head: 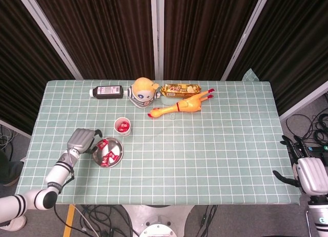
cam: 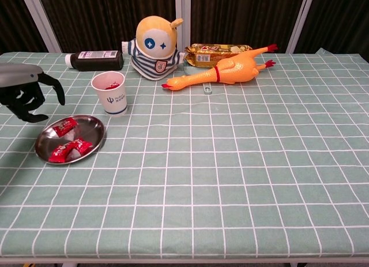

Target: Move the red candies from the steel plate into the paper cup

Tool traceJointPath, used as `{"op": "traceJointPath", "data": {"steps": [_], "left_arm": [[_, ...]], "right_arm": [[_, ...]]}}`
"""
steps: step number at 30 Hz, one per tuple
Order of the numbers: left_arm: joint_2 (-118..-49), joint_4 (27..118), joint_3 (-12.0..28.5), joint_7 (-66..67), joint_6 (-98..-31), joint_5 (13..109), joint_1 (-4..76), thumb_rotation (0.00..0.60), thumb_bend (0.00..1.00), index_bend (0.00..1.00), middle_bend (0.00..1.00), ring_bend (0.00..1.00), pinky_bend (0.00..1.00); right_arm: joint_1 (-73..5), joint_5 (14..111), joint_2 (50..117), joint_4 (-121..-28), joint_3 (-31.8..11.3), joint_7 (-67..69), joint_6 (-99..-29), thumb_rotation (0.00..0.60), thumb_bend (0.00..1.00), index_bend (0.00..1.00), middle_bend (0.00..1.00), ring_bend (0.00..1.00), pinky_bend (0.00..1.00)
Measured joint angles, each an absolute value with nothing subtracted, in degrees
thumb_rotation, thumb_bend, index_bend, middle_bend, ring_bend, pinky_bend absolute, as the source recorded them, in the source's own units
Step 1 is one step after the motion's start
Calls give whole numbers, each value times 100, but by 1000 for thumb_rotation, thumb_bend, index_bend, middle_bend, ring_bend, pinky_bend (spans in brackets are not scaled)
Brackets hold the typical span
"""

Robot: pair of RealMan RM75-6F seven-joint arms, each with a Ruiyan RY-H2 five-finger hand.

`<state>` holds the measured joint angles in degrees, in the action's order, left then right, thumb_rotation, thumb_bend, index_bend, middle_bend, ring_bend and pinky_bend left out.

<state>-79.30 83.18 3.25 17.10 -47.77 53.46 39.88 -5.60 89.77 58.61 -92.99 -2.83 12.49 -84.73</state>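
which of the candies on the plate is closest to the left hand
The red candy lying alone at the back left of the steel plate; the others sit together at the plate's front, farther from the left hand.
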Motion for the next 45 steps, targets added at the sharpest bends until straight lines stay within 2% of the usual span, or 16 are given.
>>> {"op": "traceJointPath", "data": {"steps": [8, 29, 37, 45], "left_arm": [[-8180, 8123, 202, 2197, -4524, 4782, 4160, 600, 366, 397, 888, 811, 982], [-8103, 8343, 166, 2238, -4291, 4716, 4368, 600, 366, 401, 888, 811, 982], [-8341, 8077, 124, 2371, -4543, 4781, 4363, 600, 351, 413, 889, 811, 982], [-8551, 7801, 93, 2353, -4680, 4989, 4288, 600, 350, 474, 893, 811, 982]], "right_arm": [[-542, 8949, 5851, -9328, -276, 1216, -8480, 600, 79, 41, 203, 10, 214], [-551, 8910, 5857, -9319, -282, 1207, -8452, 600, 79, 41, 203, 10, 216], [-538, 8898, 5856, -9291, -281, 1235, -8462, 600, 79, 41, 203, 10, 216], [-547, 8894, 5862, -9284, -282, 1240, -8445, 600, 79, 41, 204, 10, 216]]}}
